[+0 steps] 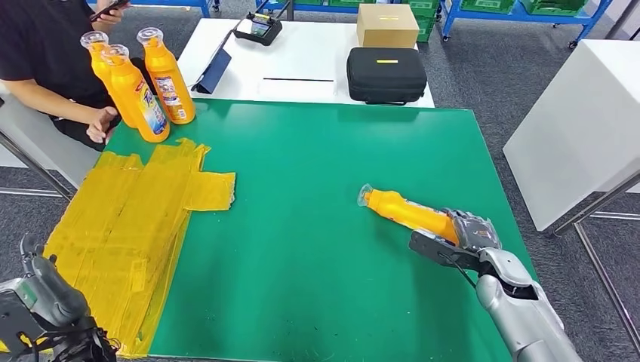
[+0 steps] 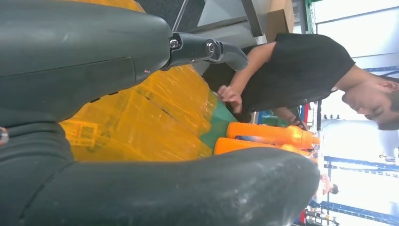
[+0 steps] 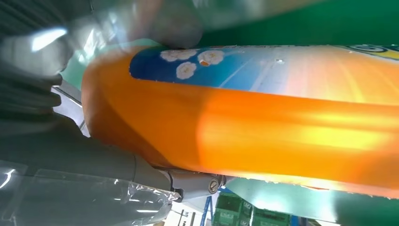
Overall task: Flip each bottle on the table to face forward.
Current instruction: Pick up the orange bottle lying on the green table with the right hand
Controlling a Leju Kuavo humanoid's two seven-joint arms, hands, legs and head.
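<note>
Green surface (image 1: 302, 226) carries a lying bottle (image 1: 404, 211), long axis running cap-away from the right hand (image 1: 472, 230) clasping its base.

No lettering can be read: the bottle labels (image 1: 155, 109) show print too small to make out.

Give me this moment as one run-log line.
right hand: grips lying bottle on green mat | left hand: holds nothing, by yellow sheet | three standing bottles: far left corner
</note>
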